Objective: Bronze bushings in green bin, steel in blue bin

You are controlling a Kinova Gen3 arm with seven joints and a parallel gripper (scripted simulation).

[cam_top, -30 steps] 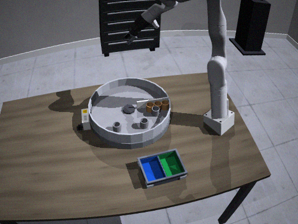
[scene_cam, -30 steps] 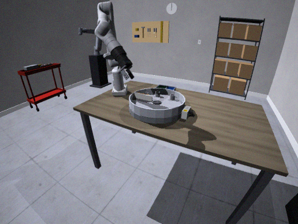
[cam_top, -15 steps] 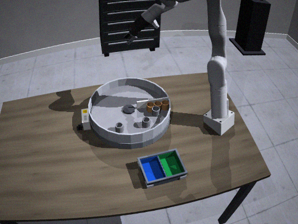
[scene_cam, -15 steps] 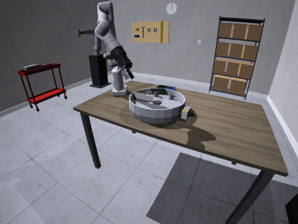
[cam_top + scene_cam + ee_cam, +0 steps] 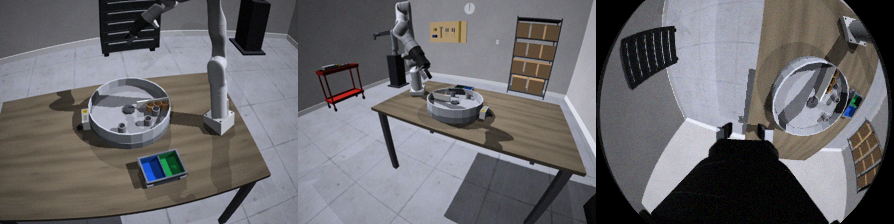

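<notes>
A round grey turntable (image 5: 130, 111) stands on the wooden table. Three bronze bushings (image 5: 157, 105) stand in a row at its right side, in front of a pale divider bar. Three steel bushings stand on it: one (image 5: 156, 111) against the bronze ones, one (image 5: 148, 120) nearer the front, one (image 5: 122, 127) at the front left. The bin box sits at the table's front, with a blue half (image 5: 152, 169) and a green half (image 5: 172, 164). My gripper (image 5: 129, 37) is open and empty, high above the table's far side, well apart from the turntable. The wrist view shows its fingers and the turntable (image 5: 810, 96) far below.
A small white box with a yellow label (image 5: 85, 118) sits against the turntable's left rim. The arm's base (image 5: 218, 122) is bolted at the table's right side. A black drawer cabinet (image 5: 130, 24) stands behind the table.
</notes>
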